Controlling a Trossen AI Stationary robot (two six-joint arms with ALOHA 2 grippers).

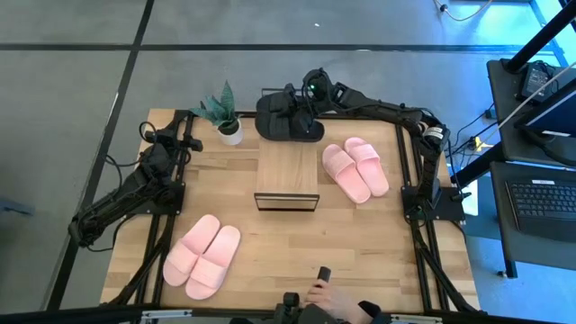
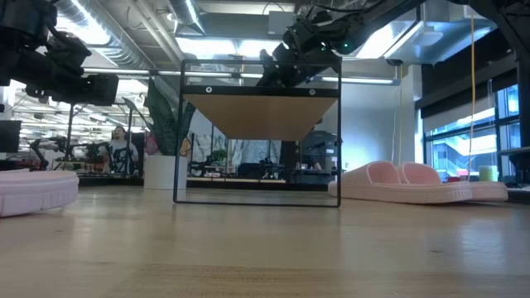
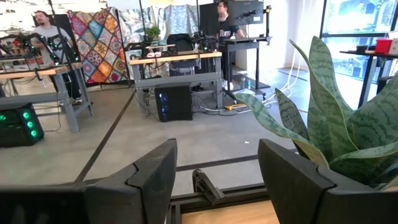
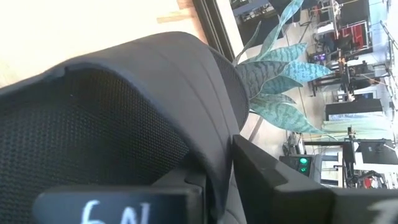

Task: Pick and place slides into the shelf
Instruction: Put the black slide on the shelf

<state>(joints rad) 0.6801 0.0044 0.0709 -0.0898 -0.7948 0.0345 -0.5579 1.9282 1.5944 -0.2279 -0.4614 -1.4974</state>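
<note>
The black slides (image 1: 288, 119) hang side by side over the far end of the shelf's top. In the low view the black slides (image 2: 286, 70) show above the shelf's top board (image 2: 261, 112). My right gripper (image 1: 306, 106) reaches in from the far right and is shut on them. One pink pair (image 1: 355, 168) lies soles down right of the shelf, and another pink pair (image 1: 202, 256) lies near the front left. My left gripper (image 3: 214, 177) waits open at the table's left side, level, facing the plant. My right gripper holds a black slide by the edge of its wide strap (image 4: 214, 155). One finger (image 4: 280, 180) lies on the strap's smooth outer side, and the other is on the mesh-lined inner side. The fingers slant down from the table's far right. The slides hang clear of the table, above the shelf's top.
A potted plant (image 1: 225, 112) with striped leaves stands at the far left, close to the black slides. A person's hand (image 1: 333, 301) holding a small dark thing rests at the table's near edge. Bare wood lies in front of the shelf.
</note>
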